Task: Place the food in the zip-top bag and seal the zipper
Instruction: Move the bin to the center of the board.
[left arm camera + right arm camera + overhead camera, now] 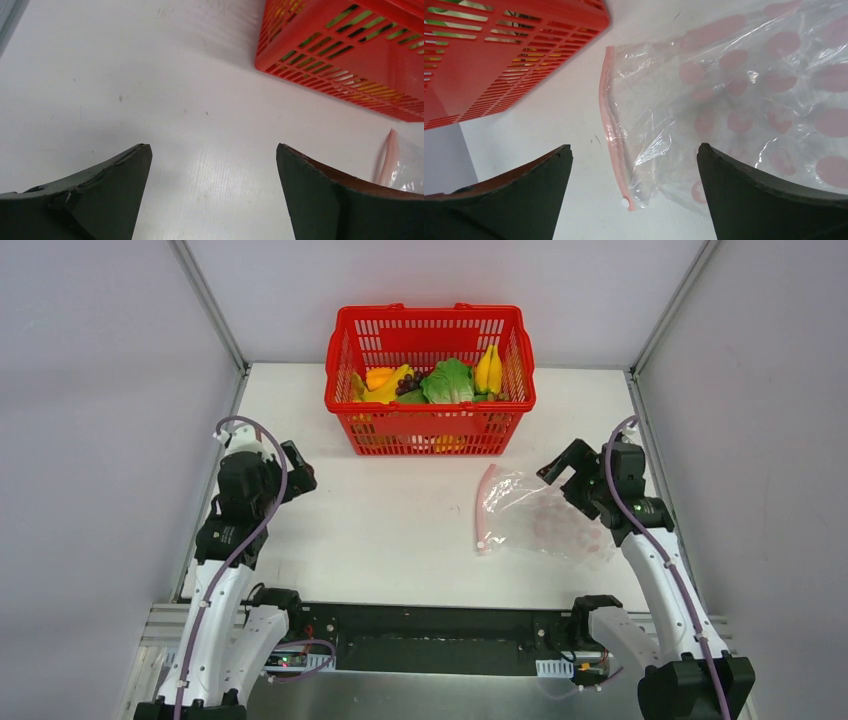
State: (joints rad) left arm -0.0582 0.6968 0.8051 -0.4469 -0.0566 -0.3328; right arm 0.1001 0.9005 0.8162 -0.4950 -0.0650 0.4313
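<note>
Red basket, top view: one mesh basket (430, 312) at the far middle of the white table (390, 530); we see the food piled inside it.
Food count, top view: one green lettuce (447, 382), one dark bunch of grapes (407, 385), yellow bananas (488, 368) at the right wall, more yellow and orange pieces at the left; we cannot count those apart.
Bag, top view: one clear zip-top bag (545, 525) lies flat on the table, near right of the basket and apart from it.
Zipper, top view: the pink zipper (484, 508) forms the bag's left edge, its long axis running near to far with a slight bow; the mouth faces the table's middle.
Pincers, top view: left gripper (302, 472) spread wide over bare table, well apart from the bag; right gripper (560, 466) spread wide above the bag's far right part.
Left wrist view: left gripper (212, 150) gapes wide, nothing between the fingers; a basket (350, 75) corner sits upper right, and the zipper (387, 155) end shows at the right edge.
Right wrist view: right gripper (634, 147) gapes wide above the zipper (610, 115), holding nothing; the basket (524, 45) is upper left.
Print, right wrist view: pink spots on the zip-top bag (744, 100) are the only marking we make out; one white dot (625, 202) sits at the strip's near end.
</note>
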